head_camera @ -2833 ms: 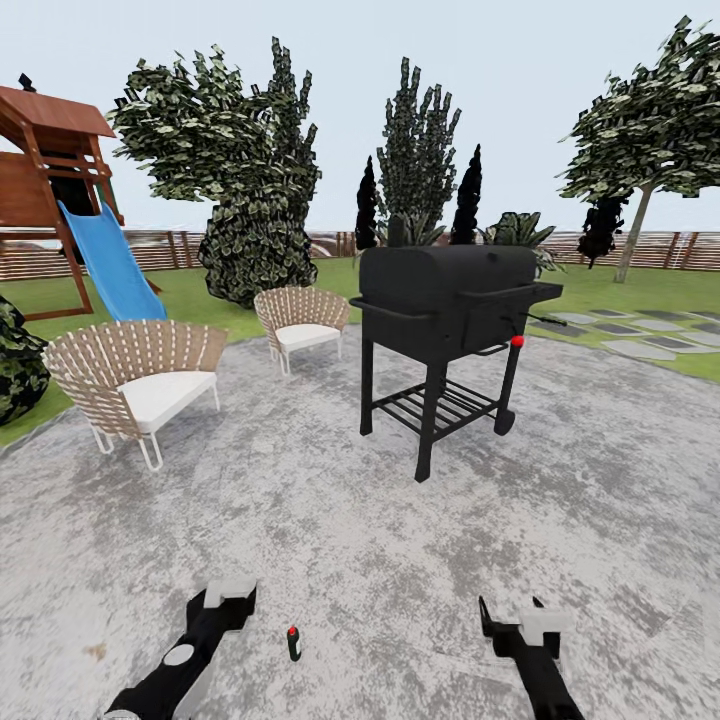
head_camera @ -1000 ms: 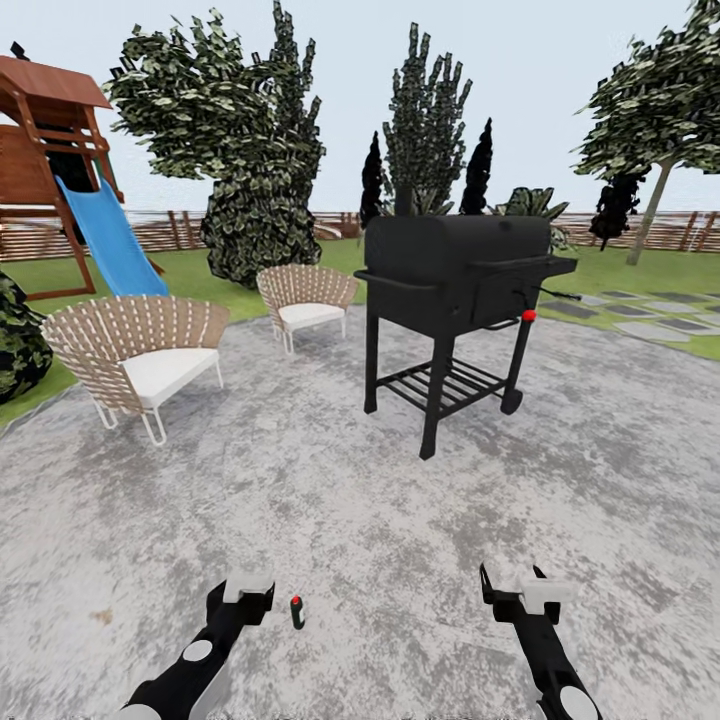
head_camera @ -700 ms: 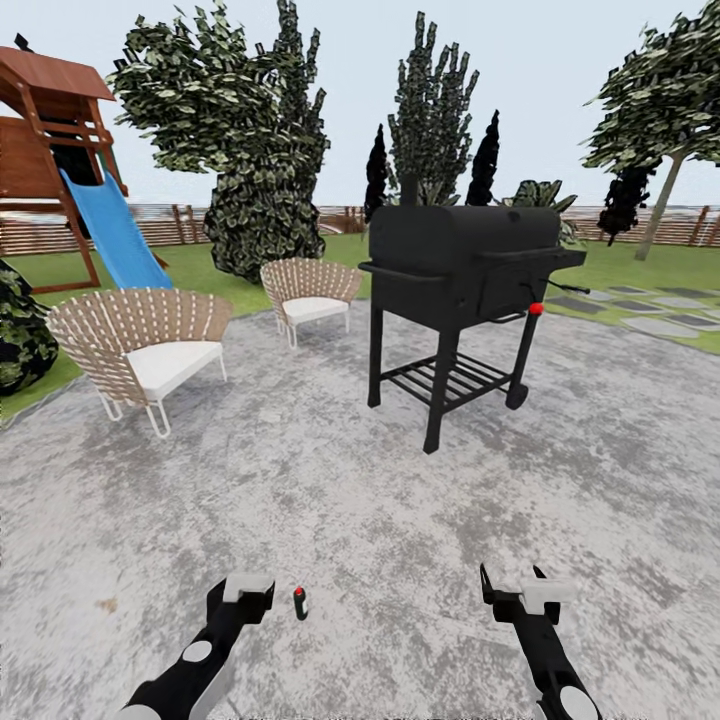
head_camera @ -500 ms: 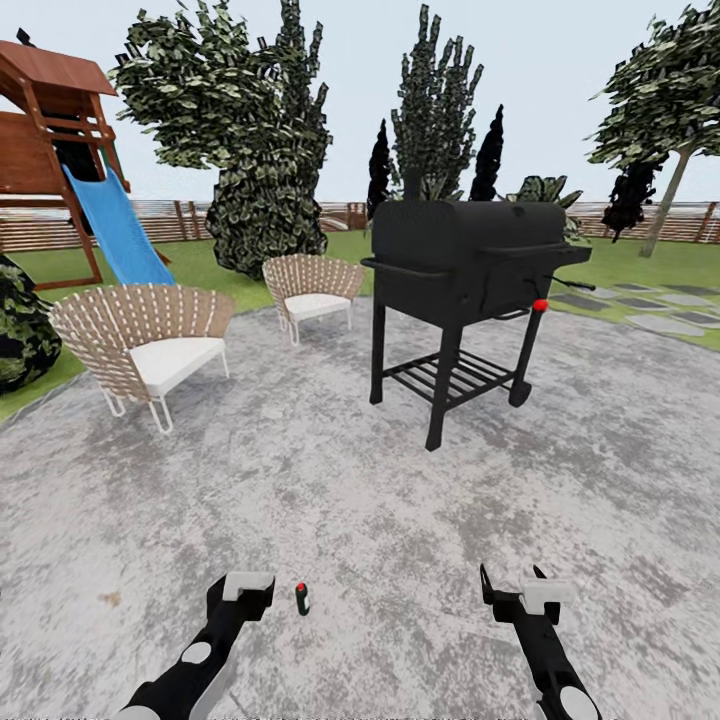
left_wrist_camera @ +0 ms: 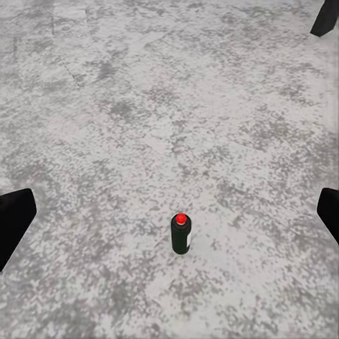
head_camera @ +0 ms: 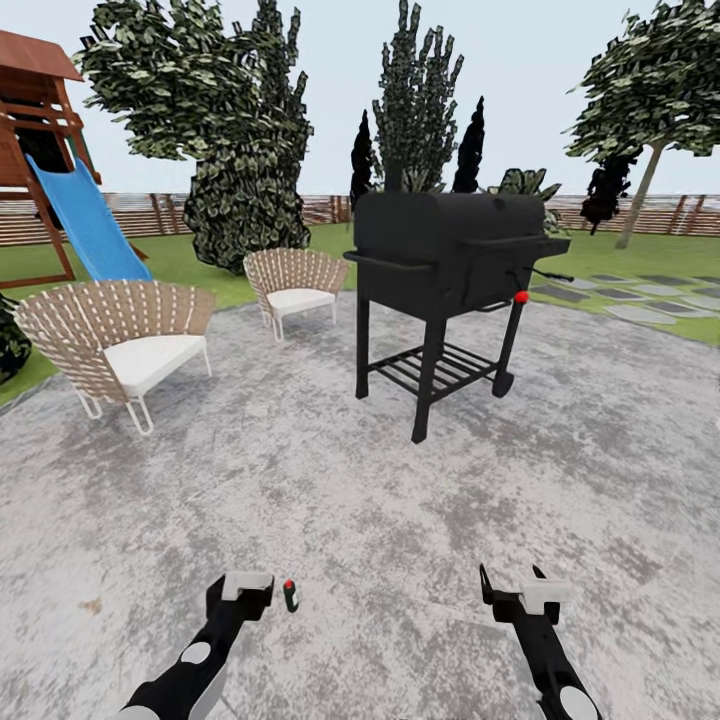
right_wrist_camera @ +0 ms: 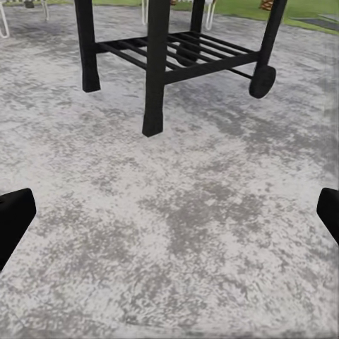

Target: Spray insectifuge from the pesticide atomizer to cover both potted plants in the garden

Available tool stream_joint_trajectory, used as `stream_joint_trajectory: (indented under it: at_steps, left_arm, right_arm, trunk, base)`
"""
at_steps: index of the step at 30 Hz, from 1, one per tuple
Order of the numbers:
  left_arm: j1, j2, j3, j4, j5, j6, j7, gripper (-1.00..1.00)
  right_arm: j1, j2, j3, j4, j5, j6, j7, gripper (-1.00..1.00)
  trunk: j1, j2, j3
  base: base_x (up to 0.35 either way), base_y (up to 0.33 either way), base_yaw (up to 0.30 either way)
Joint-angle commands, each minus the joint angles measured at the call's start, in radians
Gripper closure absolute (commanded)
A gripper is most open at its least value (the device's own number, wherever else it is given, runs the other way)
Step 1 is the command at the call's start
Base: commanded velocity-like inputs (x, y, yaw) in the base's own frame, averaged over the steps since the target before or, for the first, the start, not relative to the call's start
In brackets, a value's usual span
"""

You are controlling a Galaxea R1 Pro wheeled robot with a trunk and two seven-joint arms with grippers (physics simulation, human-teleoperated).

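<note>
The pesticide atomizer (head_camera: 290, 595), a slim dark green bottle with a red top, stands upright on the grey patio just right of my left gripper (head_camera: 243, 584). In the left wrist view the atomizer (left_wrist_camera: 181, 236) stands on the ground between the two black fingers (left_wrist_camera: 14, 220), which are spread wide and do not touch it. My right gripper (head_camera: 513, 588) hangs open over bare patio, with nothing between its fingers (right_wrist_camera: 13, 212). The potted plants are out of view.
A black barbecue grill (head_camera: 450, 255) stands ahead, its legs (right_wrist_camera: 157, 63) close in the right wrist view. Two wicker chairs (head_camera: 115, 340) (head_camera: 295, 290) sit at the left. Beyond lie lawn, trees, a blue slide (head_camera: 85, 225), stepping stones (head_camera: 640, 305) and a brown fence.
The whole picture has shifted as the camera moved, and the grill looks slightly nearer. The atomizer now shows closer to my left gripper. Both grippers stay open.
</note>
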Motion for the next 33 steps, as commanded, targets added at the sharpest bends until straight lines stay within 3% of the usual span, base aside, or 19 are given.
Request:
stream_joint_trajectory:
  at_steps: [1,25,33]
  left_arm:
    - [-0.001,0.0,-0.004,0.001,-0.001,-0.003,0.003,-1.0]
    - [0.001,0.004,-0.004,0.002,-0.003,-0.009,0.003,-1.0]
    - [0.002,0.003,-0.005,0.002,-0.003,-0.045,0.002,-1.0]
  right_arm:
    - [-0.001,0.0,0.001,0.0,0.0,-0.003,-0.004,-1.0]
    - [-0.001,0.001,0.001,0.0,0.0,-0.003,-0.004,-1.0]
    - [-0.001,0.001,0.001,0.0,0.0,-0.003,-0.004,-1.0]
  trunk:
    - [0.004,-0.008,-0.004]
    - [0.096,-0.176,-0.112]
    - [0.126,-0.232,-0.15]
  base:
    - [0.0,0.0,-0.03]
    - [0.0,0.0,-0.002]
    - [0.0,0.0,0.0]
